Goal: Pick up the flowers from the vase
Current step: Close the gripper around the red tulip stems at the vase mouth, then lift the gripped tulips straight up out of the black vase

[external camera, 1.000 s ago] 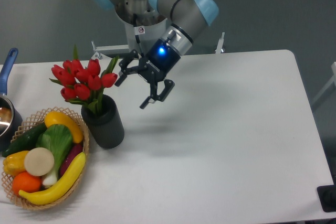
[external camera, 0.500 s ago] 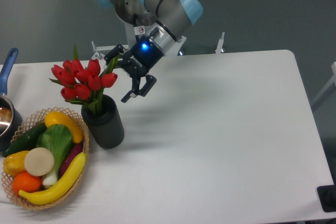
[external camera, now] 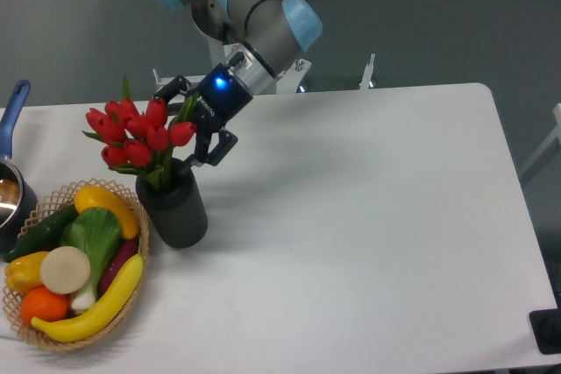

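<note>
The flowers [external camera: 140,137], a bunch of red tulip buds with green leaves, stand upright in the vase [external camera: 173,208], a dark cylinder at the table's left. My gripper [external camera: 180,124] is open and tilted down to the left. Its fingers reach around the right side of the bunch, one finger behind the buds and one in front at the right. The jaws are not closed on the stems. The lower stems are hidden inside the vase.
A wicker basket [external camera: 136,256] with a banana, a yellow pepper, an orange, an onion and green vegetables stands left of the vase. A blue-handled pot [external camera: 13,181] sits at the left edge. The white table [external camera: 368,234] stretches to the right.
My gripper has moved left near the table's back edge to the right side of the tulip bunch. It stays open. The flowers and vase have not moved.
</note>
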You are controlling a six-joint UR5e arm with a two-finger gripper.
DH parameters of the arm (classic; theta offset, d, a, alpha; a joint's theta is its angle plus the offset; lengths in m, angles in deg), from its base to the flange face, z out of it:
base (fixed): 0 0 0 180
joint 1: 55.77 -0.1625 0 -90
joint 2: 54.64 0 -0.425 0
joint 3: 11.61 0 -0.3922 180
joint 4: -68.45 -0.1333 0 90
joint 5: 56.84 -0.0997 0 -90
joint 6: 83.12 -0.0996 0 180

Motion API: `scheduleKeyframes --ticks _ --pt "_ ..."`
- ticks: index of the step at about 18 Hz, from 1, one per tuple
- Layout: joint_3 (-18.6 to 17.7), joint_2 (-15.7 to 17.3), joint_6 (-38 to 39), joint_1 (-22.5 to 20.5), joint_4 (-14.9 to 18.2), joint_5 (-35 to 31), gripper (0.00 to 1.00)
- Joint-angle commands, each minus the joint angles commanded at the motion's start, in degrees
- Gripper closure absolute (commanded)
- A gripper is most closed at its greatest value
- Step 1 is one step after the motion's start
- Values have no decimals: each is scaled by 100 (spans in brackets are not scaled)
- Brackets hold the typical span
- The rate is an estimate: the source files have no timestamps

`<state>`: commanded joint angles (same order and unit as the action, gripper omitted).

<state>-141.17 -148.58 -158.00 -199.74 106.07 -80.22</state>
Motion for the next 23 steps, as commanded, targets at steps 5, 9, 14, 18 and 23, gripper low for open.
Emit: scheduleKeyframes --ticks 5,9,14,18,23 --pt "159 -80 27 0 0 0 29" --pt "212 -89 35 -17 17 -9 89" --pt "273 -27 281 -61 18 9 95" --pt "624 61 877 -70 18 158 95" --pt "844 157 1309 -79 35 185 95"
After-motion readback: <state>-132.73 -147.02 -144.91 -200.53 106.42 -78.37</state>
